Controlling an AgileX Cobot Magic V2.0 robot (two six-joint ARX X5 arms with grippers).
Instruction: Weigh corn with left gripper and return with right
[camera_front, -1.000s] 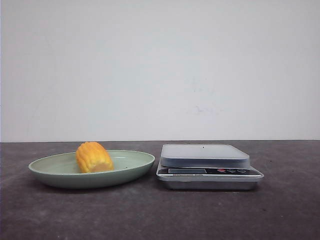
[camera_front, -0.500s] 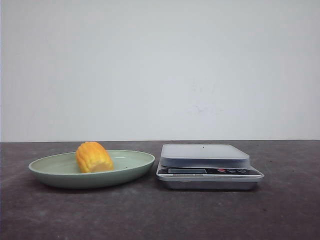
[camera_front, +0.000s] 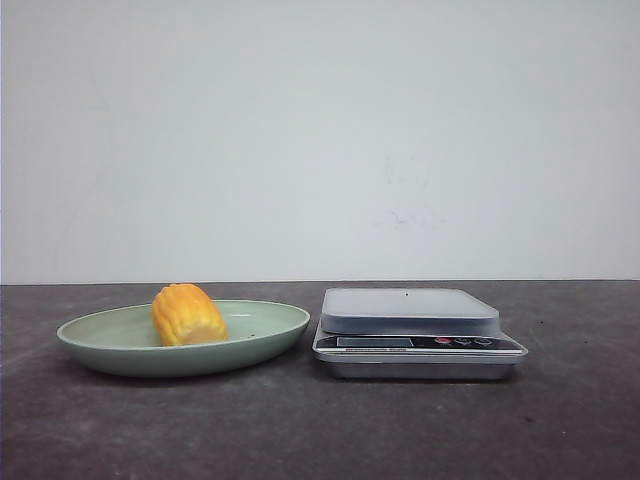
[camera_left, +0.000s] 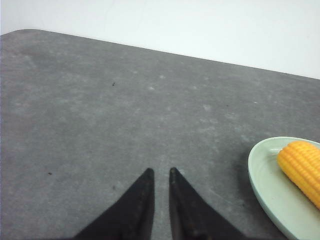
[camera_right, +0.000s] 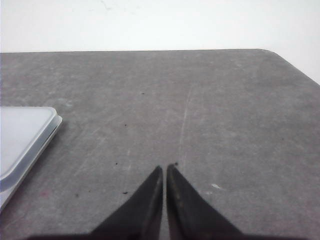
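The corn (camera_front: 188, 315), a stubby yellow-orange cob piece, lies on the pale green plate (camera_front: 275, 330) at the left of the table. The silver scale (camera_front: 410, 312) stands just right of the plate, its platform bare. Neither gripper shows in the front view. In the left wrist view my left gripper (camera_left: 160, 172) hovers over bare table, its fingers nearly together and empty, with the corn (camera_left: 302, 170) and the plate (camera_left: 265, 185) off to one side. In the right wrist view my right gripper (camera_right: 165, 167) is shut and empty, apart from the scale's corner (camera_right: 22, 135).
The dark grey table (camera_front: 320, 430) runs back to a white wall (camera_front: 320, 140). The table's rounded corners show in both wrist views. The scale's display and buttons (camera_front: 460, 342) face the front.
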